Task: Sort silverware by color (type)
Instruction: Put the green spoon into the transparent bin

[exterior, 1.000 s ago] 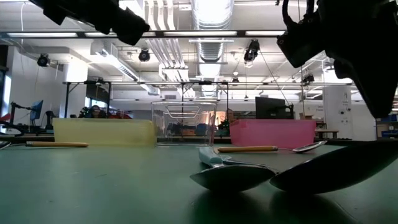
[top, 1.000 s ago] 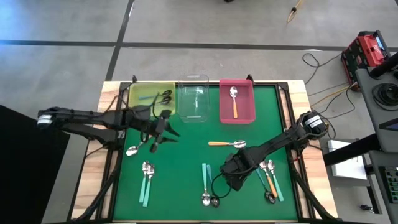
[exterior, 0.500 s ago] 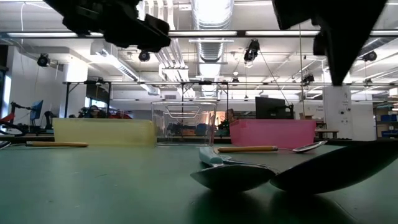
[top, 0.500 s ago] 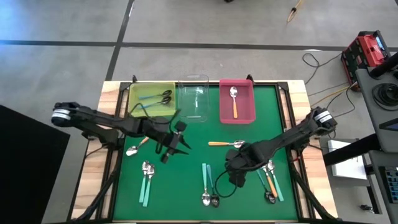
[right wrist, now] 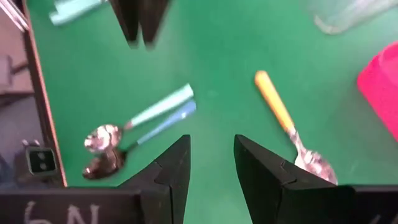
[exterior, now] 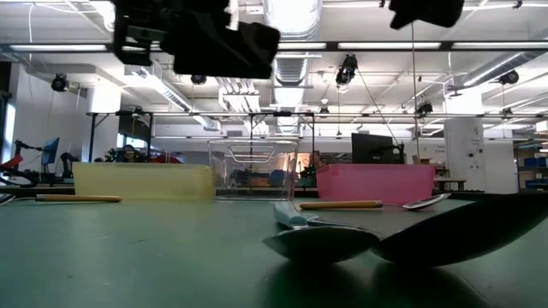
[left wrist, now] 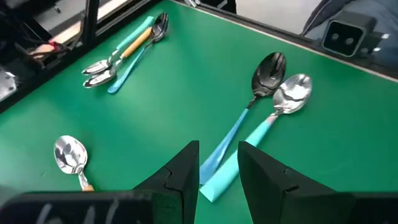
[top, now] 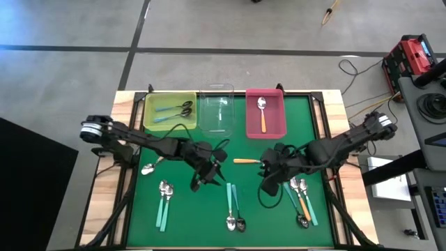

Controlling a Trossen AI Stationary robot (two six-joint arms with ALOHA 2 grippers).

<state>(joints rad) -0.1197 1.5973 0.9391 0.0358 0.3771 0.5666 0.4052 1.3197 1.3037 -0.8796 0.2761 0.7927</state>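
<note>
My left gripper [top: 208,181] [left wrist: 219,169] hangs open above the handle ends of two teal spoons [top: 233,203] [left wrist: 245,127], one with a dark bowl and one with a silver bowl, which lie flat near the table's middle front. Nothing is between its fingers. My right gripper [top: 267,183] [right wrist: 211,163] is open and empty, raised over the mat to the right of that pair. An orange spoon [top: 252,161] [right wrist: 283,118] lies flat just beyond it. The yellow bin [top: 169,109] holds teal spoons. The pink bin [top: 265,113] holds an orange spoon.
A clear bin [top: 217,110] stands between the yellow and pink ones at the far edge. More spoons lie on the green mat: an orange one at left [top: 150,166], a teal pair at near left [top: 164,203], a mixed group at near right [top: 301,199].
My left gripper has gone from beside the yellow bin toward the table's near right, sinking and rolling, and now hangs over the middle teal pair. My right gripper has risen, tipped up and shifted a little toward the far edge. No spoon has moved.
</note>
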